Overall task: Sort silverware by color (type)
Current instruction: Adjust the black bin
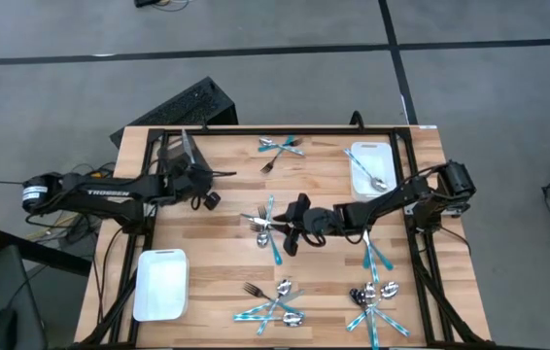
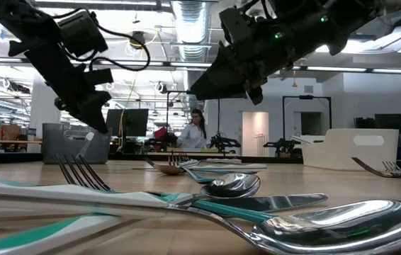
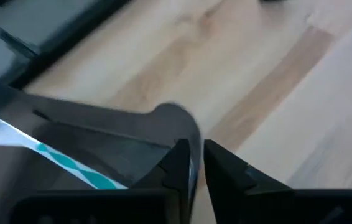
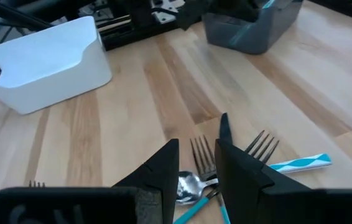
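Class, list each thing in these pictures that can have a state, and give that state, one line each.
Left tool: at the grey bin.
Right tool: open, hovering over forks mid-table.
Grey bin: upright, holding teal-handled silverware.
Rear white bin: holding a silver spoon.
Front white bin: upright, nothing seen inside.
Loose silverware: unsorted, in mixed piles.

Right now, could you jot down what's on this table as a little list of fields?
Table: wooden table
Bins: grey bin far left; white bin near left; white bin with spoon far right
Silverware: silver and teal-handled pieces in scattered piles
Left gripper: beside the grey bin
Right gripper: over the centre pile, fingers apart
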